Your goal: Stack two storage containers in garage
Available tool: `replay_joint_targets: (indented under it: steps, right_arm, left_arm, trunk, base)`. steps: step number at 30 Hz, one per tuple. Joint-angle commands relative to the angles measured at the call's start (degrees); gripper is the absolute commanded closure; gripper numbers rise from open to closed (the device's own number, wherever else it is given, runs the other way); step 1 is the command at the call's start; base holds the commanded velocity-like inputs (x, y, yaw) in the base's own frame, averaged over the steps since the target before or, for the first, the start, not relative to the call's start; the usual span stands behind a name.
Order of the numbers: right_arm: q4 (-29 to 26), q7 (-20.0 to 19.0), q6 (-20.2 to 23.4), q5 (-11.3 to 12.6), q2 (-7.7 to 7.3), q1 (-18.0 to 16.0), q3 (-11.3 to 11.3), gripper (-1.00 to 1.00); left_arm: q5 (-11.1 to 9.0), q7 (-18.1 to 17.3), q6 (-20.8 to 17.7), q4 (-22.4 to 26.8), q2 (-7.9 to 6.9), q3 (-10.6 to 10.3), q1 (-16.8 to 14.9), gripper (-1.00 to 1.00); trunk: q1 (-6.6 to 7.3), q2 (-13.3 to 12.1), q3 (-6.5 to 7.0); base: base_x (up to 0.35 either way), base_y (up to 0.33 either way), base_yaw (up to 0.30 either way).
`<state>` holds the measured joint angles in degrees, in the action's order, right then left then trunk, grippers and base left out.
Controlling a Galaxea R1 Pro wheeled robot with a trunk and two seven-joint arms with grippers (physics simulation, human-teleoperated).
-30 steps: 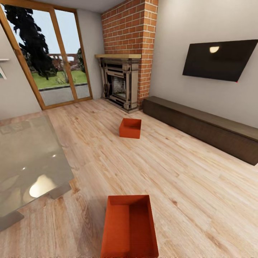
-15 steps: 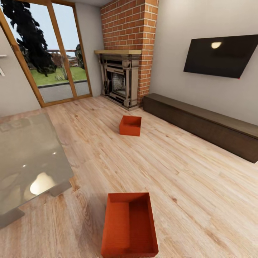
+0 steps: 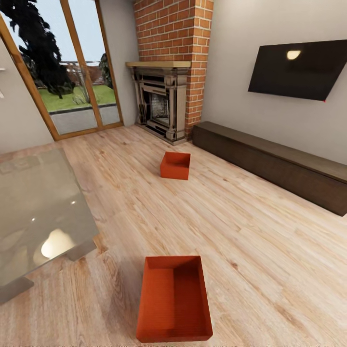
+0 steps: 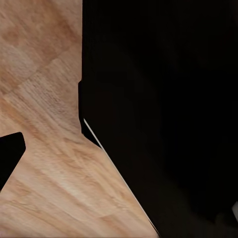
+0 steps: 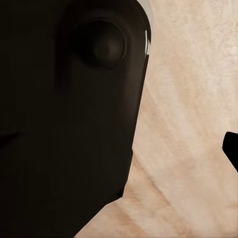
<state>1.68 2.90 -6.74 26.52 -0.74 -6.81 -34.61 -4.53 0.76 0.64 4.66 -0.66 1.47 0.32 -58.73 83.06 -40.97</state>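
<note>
**Two tubs waiting on the living-room planks**

At my left stands a glass table (image 3: 38, 212); ahead, the near storage container (image 3: 174, 299) lies open-side up on the wood-plank floor (image 3: 250, 226); the far storage container (image 3: 175, 165) sits before the brick fireplace (image 3: 164, 103), likely placed apart for separate trips; whether my fingers are open, I cannot tell.

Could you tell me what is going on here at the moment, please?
The robot is in the living room facing two orange-red storage containers on the wood-plank floor. The near container sits just ahead of it beside a glass table; the far container sits before the brick fireplace, near the long dark cabinet. Nothing is being held: both containers are open, empty and untouched. The wrist views show dark robot parts over floor.
</note>
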Motion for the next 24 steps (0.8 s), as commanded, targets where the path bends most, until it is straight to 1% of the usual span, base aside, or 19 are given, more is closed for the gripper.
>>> replay_joint_targets:
  steps: [1,10,24]
  right_arm:
    - [0.16,0.0,-0.29,0.46,0.04,-0.05,-0.48,-1.0]
    - [0.16,0.0,-0.29,0.46,0.04,-0.05,-0.46,-1.0]
    - [0.16,-0.09,-0.38,0.46,0.03,-0.05,-0.48,-1.0]
  left_arm:
    - [-0.48,0.03,0.06,0.08,0.0,0.1,0.03,-1.0]
    - [-0.48,0.03,0.06,0.08,-0.01,0.09,0.03,-1.0]
    - [-0.48,0.03,0.06,0.08,0.03,0.11,0.03,-1.0]
  trunk:
    - [0.0,0.02,-0.13]
    - [0.0,0.02,-0.94]
    - [0.0,0.02,-1.04]
  base:
    - [0.0,0.0,0.0]
    - [0.0,0.0,0.0]
    - [0.0,0.0,0.0]
